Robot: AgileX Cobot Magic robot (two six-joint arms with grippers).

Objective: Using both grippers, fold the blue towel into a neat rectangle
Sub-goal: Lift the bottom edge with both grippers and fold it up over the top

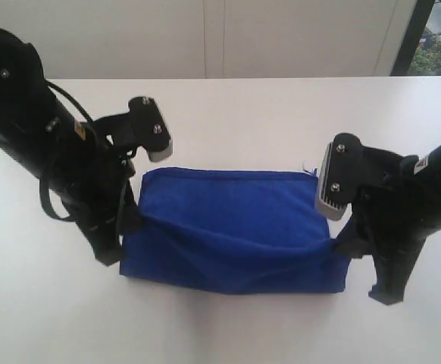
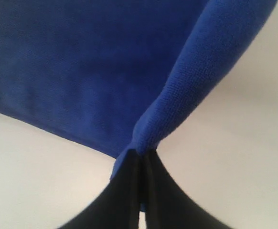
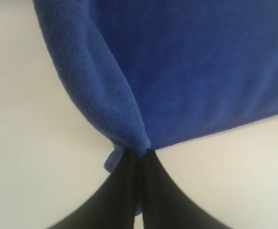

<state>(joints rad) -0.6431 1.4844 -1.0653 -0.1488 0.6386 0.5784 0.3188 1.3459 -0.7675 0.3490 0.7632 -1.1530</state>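
Observation:
The blue towel (image 1: pixel 232 227) lies in the middle of the white table (image 1: pixel 266 114), its near part lifted and sagging between the two arms. My left gripper (image 1: pixel 133 220) is shut on the towel's left near corner, and the pinched cloth (image 2: pixel 148 136) bunches right at the black fingertips (image 2: pixel 129 176). On the other side my right gripper (image 1: pixel 340 244) is shut on the right near corner; the cloth (image 3: pixel 129 138) gathers at its fingertips (image 3: pixel 155 176). A small white tag (image 1: pixel 310 171) shows at the towel's far right corner.
The table's far edge (image 1: pixel 228 78) meets a pale wall. A dark window frame (image 1: pixel 406 38) stands at the far right. Both black arms (image 1: pixel 46 144) flank the towel.

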